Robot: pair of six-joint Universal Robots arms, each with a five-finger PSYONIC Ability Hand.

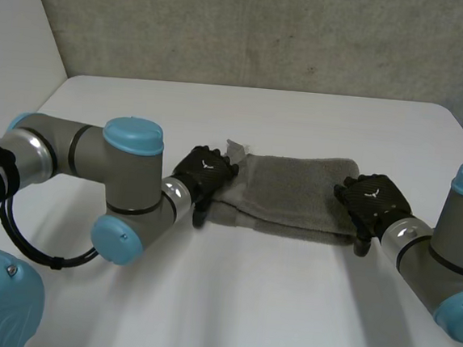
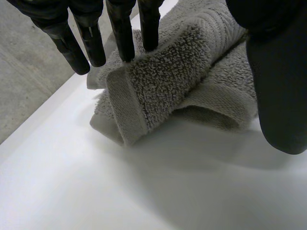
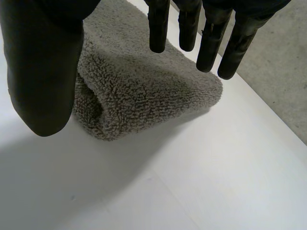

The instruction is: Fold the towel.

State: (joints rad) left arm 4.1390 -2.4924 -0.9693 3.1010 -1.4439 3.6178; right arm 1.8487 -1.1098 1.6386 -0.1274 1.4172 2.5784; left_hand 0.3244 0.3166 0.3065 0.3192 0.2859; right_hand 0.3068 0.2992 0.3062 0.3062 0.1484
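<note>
A grey towel [image 1: 290, 196] lies folded into a long strip across the middle of the white table [image 1: 228, 303]. My left hand [image 1: 205, 174] hovers over its left end, open, fingers [image 2: 122, 33] straight above the folded end [image 2: 163, 86] and thumb [image 2: 278, 91] apart from it. At the other end my right hand [image 1: 372, 202] is open too; its fingers [image 3: 211, 40] and thumb [image 3: 43, 72] straddle the rolled right end [image 3: 139, 96] without closing on it.
A white tag [image 1: 236, 148] sticks out at the towel's far left corner. A grey wall [image 1: 260, 30] rises behind the table's far edge. Bare tabletop stretches in front of the towel and behind it.
</note>
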